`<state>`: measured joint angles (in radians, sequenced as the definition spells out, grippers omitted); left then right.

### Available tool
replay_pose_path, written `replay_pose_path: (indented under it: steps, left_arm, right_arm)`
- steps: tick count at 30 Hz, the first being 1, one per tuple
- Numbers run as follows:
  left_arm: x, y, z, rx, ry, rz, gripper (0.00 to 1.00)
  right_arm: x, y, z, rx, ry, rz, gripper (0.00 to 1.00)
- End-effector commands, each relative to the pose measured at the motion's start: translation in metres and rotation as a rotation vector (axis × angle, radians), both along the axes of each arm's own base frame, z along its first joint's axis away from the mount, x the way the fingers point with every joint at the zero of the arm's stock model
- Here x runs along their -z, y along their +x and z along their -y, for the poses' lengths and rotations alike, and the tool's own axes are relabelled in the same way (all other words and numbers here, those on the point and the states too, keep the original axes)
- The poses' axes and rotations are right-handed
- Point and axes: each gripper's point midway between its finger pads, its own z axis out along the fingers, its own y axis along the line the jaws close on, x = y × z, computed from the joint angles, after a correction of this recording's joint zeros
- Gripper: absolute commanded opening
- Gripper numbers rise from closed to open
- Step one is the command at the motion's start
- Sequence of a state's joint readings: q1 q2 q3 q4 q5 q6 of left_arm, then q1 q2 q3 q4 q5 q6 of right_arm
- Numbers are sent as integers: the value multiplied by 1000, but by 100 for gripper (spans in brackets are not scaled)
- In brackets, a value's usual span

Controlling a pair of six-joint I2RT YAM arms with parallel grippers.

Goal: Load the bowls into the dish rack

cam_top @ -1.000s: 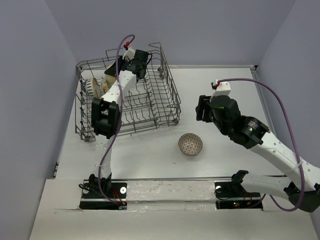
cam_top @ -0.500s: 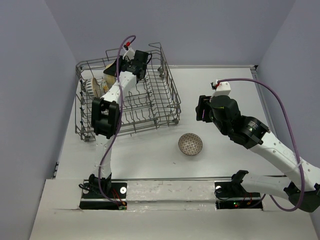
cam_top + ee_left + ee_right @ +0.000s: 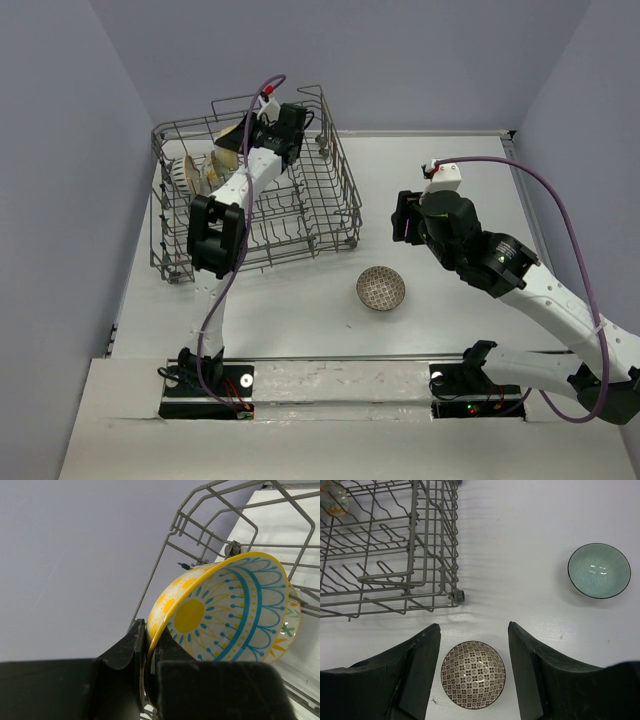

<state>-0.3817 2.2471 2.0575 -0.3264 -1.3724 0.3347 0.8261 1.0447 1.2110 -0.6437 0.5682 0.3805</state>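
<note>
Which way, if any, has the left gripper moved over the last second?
Yes. The left gripper, shut on the yellow flowered ceramic bowl, has shifted slightly right, toward the right wall of the grey metal wire dish rack.

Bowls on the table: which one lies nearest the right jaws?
The brown-patterned bowl, framed between them; the plain teal bowl sits apart, off to one side.

A white table point(image 3: 300, 320) carries a large grey wire dish rack point(image 3: 338, 200) on small wheels at its far left. A round brown-patterned ceramic bowl point(image 3: 381, 288) sits upright near the rack's front right corner. A round teal ceramic bowl point(image 3: 599, 570) sits upright farther right.
</note>
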Motion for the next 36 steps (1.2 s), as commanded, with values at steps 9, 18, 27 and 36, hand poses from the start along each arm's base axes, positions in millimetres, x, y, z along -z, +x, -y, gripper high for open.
replay_pose_path:
  steps: [9, 18, 27, 36]
  left_arm:
    - [-10, -7, 18, -31, 56, 32, 0]
    - [2, 2, 17, -28, 53, 21, 0]
    - [18, 15, 19, -6, 31, 15, 0]
    - [38, 26, 18, 16, 0, -11, 0]
  right_arm:
    - [-9, 0, 2, 1, 11, 31, 62]
    - [-9, 0, 4, 4, 10, 32, 62]
    - [-6, 2, 2, 7, 2, 27, 62]
    - [-3, 3, 1, 8, -6, 20, 63]
